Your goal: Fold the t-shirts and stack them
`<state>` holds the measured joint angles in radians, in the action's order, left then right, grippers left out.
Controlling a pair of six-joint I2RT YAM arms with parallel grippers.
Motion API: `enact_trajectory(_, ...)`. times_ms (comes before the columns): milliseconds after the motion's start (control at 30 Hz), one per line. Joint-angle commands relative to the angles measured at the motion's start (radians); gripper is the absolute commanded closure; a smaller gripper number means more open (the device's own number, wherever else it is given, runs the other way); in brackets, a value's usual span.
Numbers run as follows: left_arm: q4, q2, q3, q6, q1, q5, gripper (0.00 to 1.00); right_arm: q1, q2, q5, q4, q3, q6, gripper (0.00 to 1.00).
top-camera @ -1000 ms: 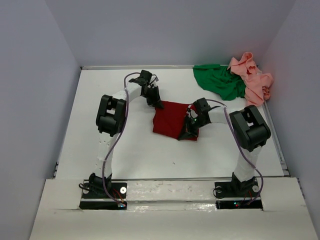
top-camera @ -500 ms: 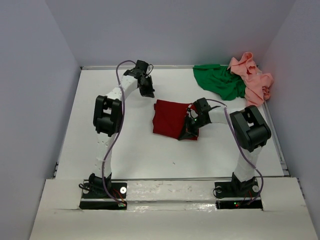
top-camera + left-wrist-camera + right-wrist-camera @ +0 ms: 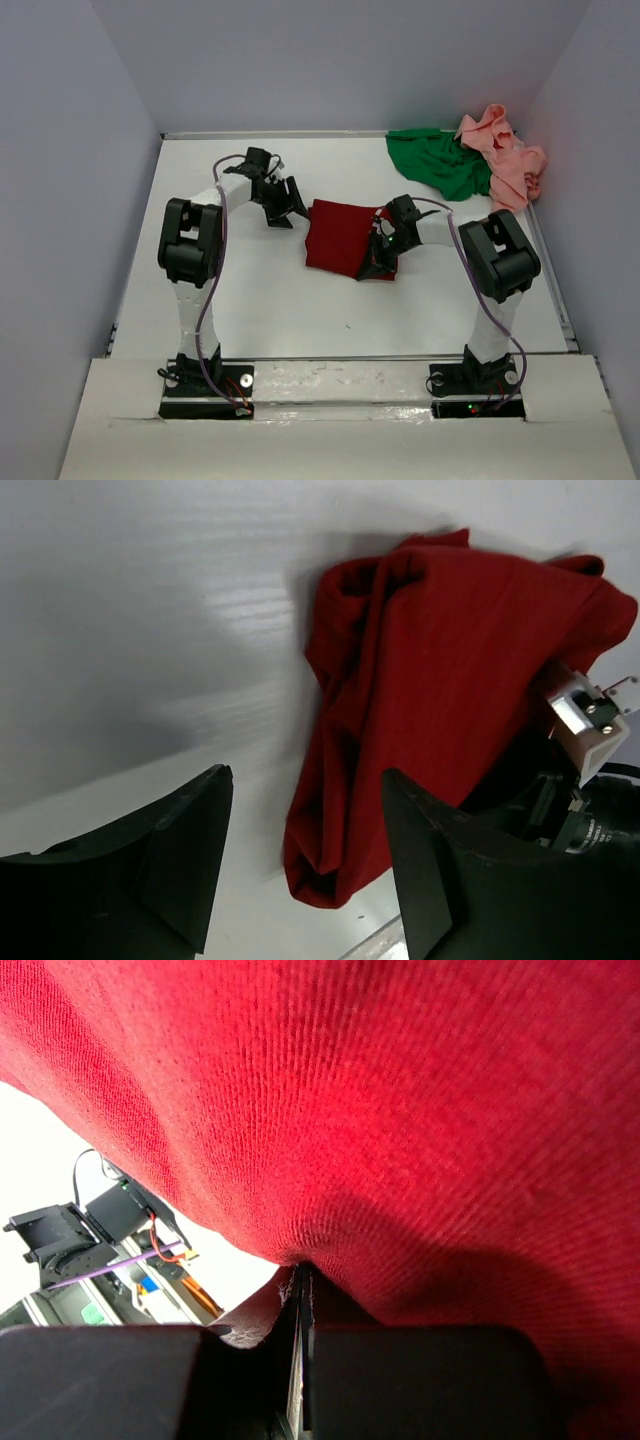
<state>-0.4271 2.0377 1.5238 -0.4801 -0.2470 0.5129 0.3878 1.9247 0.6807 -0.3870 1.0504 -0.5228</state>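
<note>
T-shirt (image 3: 340, 238), dark red, sits beside gaping left gripper (image 3: 290, 211), pinched in right gripper (image 3: 378, 252).

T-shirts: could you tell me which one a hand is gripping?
The red t-shirt, pinched by the right hand; the green t-shirt and pink t-shirt lie untouched.

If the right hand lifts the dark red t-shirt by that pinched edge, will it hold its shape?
Probably not: the dark red t-shirt looks soft and wrinkled, so it would likely droop limply. It puckers where the right hand pinches it, suggesting thin, light cloth.
</note>
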Motion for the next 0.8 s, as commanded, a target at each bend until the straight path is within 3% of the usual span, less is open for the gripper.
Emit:
enact_trajectory(0, 0.085, 0.028, -0.036, -0.031, -0.005, 0.19, 0.3, -0.007, 0.065, -0.27, -0.07, -0.038, 0.075, 1.0)
enact_trajectory(567, 0.042, 0.13, 0.055, 0.021, -0.04, 0.144, 0.3, -0.007, 0.074, -0.268, -0.069, -0.026, 0.069, 1.0)
enact_trajectory(767, -0.019, 0.191, 0.134, 0.031, -0.093, 0.062, 0.41, -0.007, 0.077, -0.265, -0.07, -0.021, 0.067, 1.0)
